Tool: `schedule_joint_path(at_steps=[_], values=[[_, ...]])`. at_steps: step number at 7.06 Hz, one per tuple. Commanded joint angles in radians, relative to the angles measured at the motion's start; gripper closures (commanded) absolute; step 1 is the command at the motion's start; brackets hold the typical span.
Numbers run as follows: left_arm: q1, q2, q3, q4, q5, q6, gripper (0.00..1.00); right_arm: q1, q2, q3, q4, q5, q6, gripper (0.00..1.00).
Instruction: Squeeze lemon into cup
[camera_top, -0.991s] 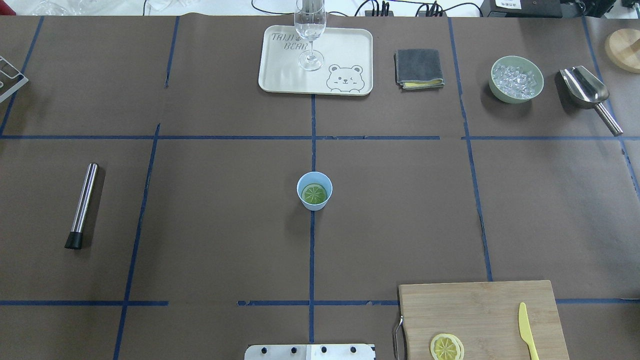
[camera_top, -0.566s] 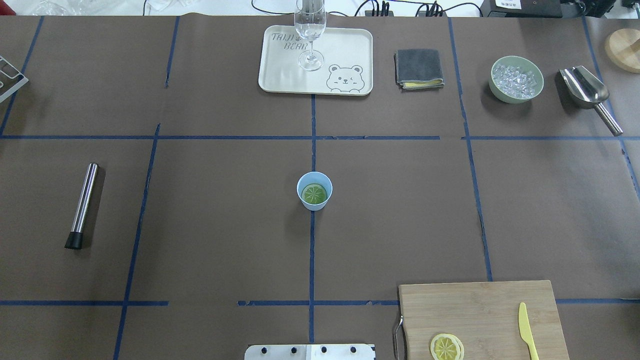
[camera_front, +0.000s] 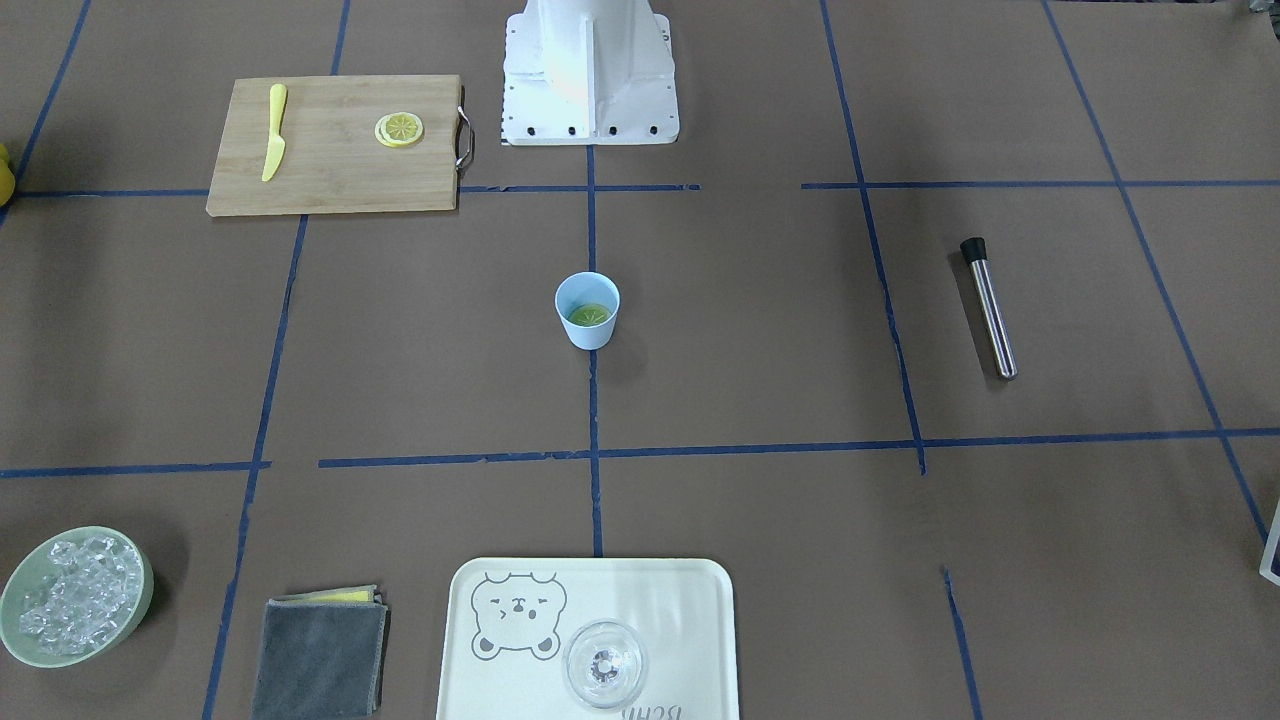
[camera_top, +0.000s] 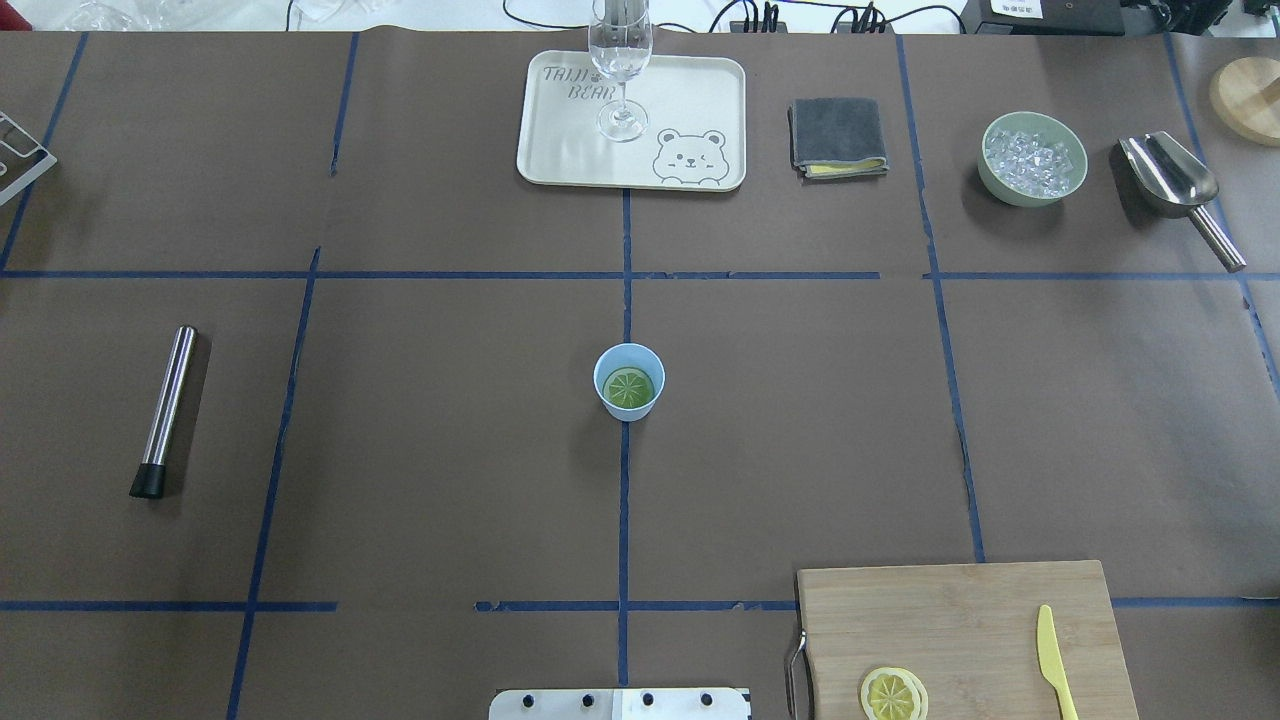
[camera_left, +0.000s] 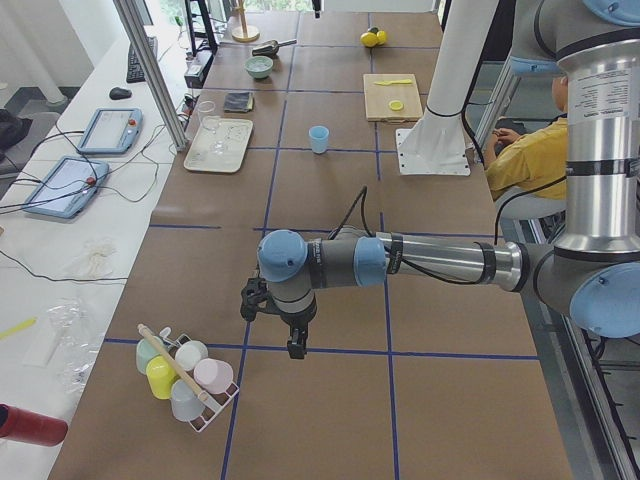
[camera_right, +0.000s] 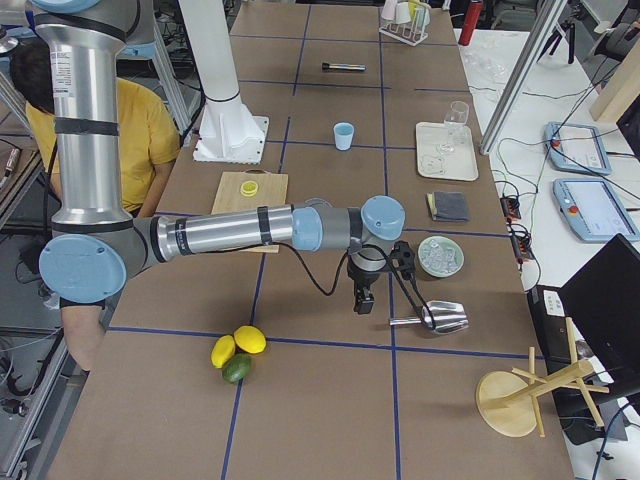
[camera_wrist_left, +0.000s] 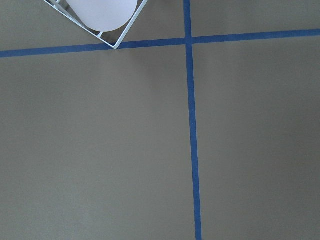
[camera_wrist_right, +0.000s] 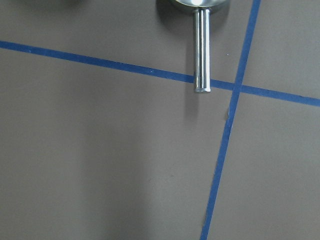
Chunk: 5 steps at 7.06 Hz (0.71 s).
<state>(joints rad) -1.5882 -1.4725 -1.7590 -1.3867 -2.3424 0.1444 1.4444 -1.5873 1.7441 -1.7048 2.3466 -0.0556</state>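
Presently my left pincer (camera_left: 297, 348) and right pincer (camera_right: 362, 303) hang above the bench (camera_top: 450, 450) at opposite ends; whether either is spread, I cannot tell. The lemon (camera_top: 893, 694) lies on the wooden board (camera_top: 950, 620), well apart from the cup (camera_top: 629, 381) mid-bench.

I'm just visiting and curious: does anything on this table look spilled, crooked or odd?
Nothing is spilled or tipped. One oddity: the cup already holds a green citrus slice, while the lemon lies sliced on the cutting board.
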Motion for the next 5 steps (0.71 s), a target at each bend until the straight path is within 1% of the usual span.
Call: schedule_joint_path(at_steps=[1, 2, 5], values=[[0.001, -0.005, 0.000, 0.000, -0.002, -0.003, 0.00, 0.052, -0.026, 0.000, 0.001, -0.001, -0.003, 0.00], [0.001, -0.005, 0.000, 0.000, -0.002, 0.000, 0.00, 0.066, -0.049, 0.002, 0.002, -0.001, -0.013, 0.00], [0.001, -0.011, -0.004, 0.000, -0.002, 0.001, 0.00, 0.074, -0.071, 0.006, 0.002, -0.001, -0.017, 0.00]])
